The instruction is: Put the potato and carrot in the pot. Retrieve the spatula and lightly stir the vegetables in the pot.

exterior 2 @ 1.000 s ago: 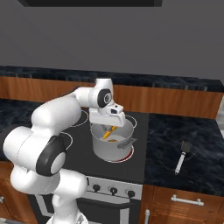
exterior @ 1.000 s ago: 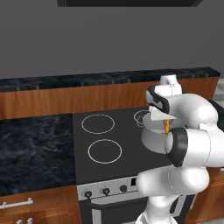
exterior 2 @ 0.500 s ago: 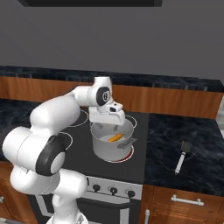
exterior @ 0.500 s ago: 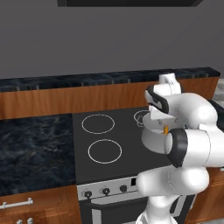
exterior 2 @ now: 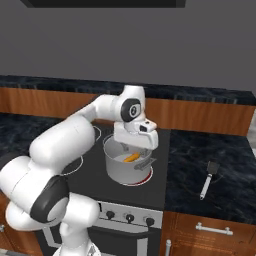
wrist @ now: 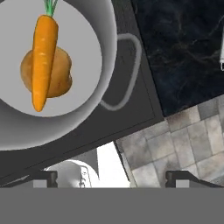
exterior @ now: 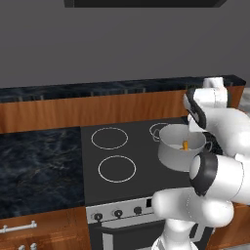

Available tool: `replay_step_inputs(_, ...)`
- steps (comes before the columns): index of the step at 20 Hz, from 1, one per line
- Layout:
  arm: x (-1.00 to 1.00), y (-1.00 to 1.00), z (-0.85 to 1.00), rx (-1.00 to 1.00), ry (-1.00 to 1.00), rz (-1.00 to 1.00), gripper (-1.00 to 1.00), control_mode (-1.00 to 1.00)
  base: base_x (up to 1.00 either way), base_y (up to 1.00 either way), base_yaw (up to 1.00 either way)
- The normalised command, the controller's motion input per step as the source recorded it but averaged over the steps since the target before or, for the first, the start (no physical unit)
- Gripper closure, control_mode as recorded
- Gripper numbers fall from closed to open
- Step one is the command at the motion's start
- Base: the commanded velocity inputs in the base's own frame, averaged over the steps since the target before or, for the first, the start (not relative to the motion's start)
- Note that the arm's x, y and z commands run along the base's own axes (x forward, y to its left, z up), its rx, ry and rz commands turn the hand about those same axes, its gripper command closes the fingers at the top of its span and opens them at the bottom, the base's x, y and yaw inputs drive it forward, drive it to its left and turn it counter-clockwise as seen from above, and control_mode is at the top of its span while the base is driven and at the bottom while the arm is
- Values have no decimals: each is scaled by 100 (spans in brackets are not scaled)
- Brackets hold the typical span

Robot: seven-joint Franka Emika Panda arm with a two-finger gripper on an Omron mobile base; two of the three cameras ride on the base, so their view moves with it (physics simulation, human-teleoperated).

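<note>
The pot (exterior 2: 125,167) sits on the stove's front right burner with the carrot (wrist: 43,57) lying across the potato (wrist: 48,74) inside. The claw (exterior 2: 136,149) hovers just above its rim, spread and empty. The spatula (exterior 2: 207,179) lies well to the right on the worktop (exterior 2: 210,150), handle toward the robot.
</note>
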Motion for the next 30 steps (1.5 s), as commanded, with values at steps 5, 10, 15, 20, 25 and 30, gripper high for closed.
replay_step_inputs(5,-62,-100,6,18,0,-22,-100,-100,0,0,0)
replay_step_inputs(10,-17,-100,2,12,3,-15,-100,-100,0,0,0)
replay_step_inputs(15,0,-99,0,1,6,-2,-100,-100,0,0,0)
replay_step_inputs(20,6,-30,-15,-2,-29,0,-100,-100,0,0,0)
replay_step_inputs(25,21,-2,-6,-11,-30,0,-100,-100,0,0,0)
replay_step_inputs(30,0,-12,12,-5,-1,1,-100,-100,0,0,0)
